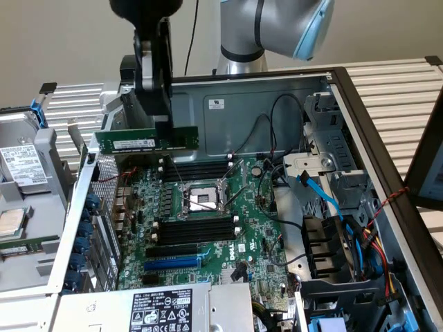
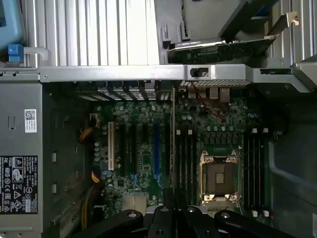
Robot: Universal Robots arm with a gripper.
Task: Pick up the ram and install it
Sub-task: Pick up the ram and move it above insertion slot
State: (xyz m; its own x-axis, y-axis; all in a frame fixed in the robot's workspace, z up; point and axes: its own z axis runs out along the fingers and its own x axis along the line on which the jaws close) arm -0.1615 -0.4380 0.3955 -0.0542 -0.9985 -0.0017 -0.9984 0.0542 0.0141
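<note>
One ram (image 1: 147, 142), one gripper (image 1: 165, 126), two slot banks (image 1: 190, 228).
We are seeing the gripper clamping the ram level above the far bank (image 1: 196, 169), its lower edge hanging clear of the motherboard (image 1: 257, 232).

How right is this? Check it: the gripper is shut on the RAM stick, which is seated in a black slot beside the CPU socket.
Not seated. The exterior view shows the gripper shut on the RAM stick, which hangs in the air above the empty black slots beside the CPU socket.
</note>
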